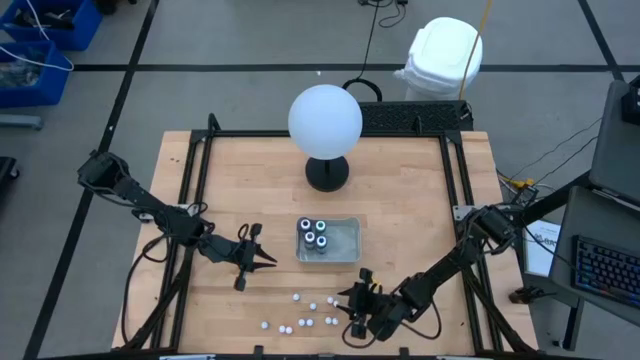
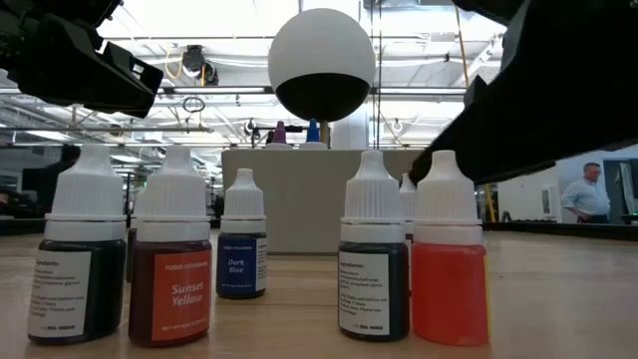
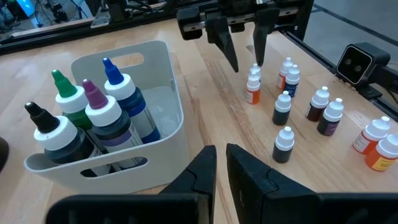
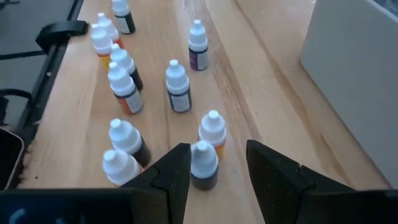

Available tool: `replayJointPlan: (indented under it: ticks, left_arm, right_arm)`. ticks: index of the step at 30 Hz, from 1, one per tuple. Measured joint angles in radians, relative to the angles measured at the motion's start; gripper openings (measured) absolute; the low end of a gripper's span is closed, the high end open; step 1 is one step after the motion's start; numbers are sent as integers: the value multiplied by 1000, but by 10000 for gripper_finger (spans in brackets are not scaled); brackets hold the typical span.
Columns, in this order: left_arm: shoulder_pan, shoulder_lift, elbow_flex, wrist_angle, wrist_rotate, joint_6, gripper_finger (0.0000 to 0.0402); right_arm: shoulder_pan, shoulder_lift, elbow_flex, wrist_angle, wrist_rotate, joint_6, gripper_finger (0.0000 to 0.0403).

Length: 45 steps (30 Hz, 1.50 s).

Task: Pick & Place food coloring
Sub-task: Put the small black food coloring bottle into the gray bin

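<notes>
1. Along the near edge of the wooden table (image 1: 420, 200), small white-capped bottles (image 1: 300, 310) stand scattered in a loose group, close to the table's front rim and to the black frame rail (image 4: 50, 81) that runs beside them.
2. Bare wood lies open between that group and the clear tray (image 1: 345, 240), which sits at mid-table with four larger dark bottles (image 1: 315, 235) standing in its left end; the left wrist view shows four tall bottles with coloured tips in the same tray (image 3: 161, 99).
3. Farther back, a white globe (image 1: 325, 120) on a black base (image 1: 327, 173) stands well apart from the tray, with clear board to either side.
4. Right of the bottle group, the right gripper (image 1: 358, 305) reaches in low from the middle of the right side, its arm stretched diagonally across the table.
5. Its fingers (image 4: 273, 171) stand part-way apart on either side of one small dark bottle (image 4: 204, 163) without gripping it; an orange bottle (image 4: 212, 129) stands just behind that one.
6. Left of the tray, the left gripper (image 1: 268, 259) hangs above bare wood, arm extended from the far left, pointing toward the tray.
7. Its fingers (image 3: 202, 168) are drawn nearly together and hold nothing.
</notes>
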Motion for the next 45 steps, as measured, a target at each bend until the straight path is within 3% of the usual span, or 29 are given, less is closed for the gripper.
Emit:
replayJointPlan:
  ticks: [45]
  left_arm:
    - [0, 0, 0, 1, 0, 2, 47]
  right_arm:
    - [-25, 47, -5, 107, -50, -70, 144]
